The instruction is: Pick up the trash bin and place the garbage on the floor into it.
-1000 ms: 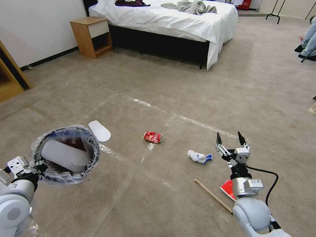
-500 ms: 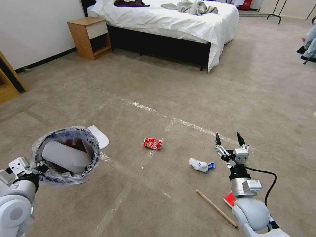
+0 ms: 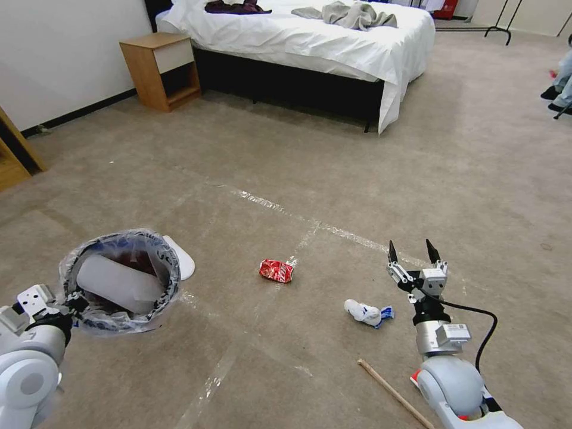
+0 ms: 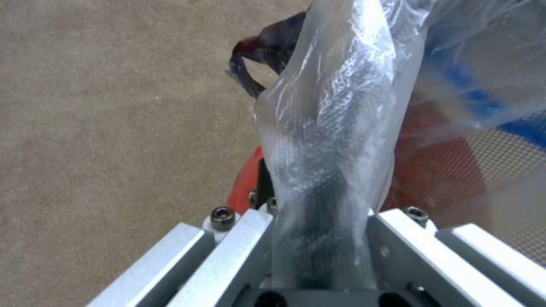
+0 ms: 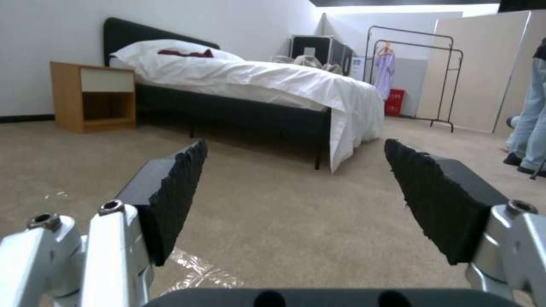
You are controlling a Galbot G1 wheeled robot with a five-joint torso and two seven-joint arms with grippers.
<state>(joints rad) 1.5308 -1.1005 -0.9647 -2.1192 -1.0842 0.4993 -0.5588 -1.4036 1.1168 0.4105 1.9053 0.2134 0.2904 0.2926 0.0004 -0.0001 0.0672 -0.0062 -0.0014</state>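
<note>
The left gripper (image 3: 62,301) is clamping the rim of the trash bin (image 3: 119,280), holding it off the floor (image 3: 268,357) with a white slipper already inside. The right gripper (image 3: 410,257) is hovering with its jaws spread and empty near the crumpled tissue (image 3: 366,312). Over the last second the whole view has been sliding, so the base is repositioning; the crushed red can (image 3: 276,270) and another slipper (image 3: 182,262) are lying farther out, unmoved.

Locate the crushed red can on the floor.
In the head view the red can lies on the carpet centre-frame, beside a tape strip, between the trash bin on the left and the white tissue on the right.
</note>
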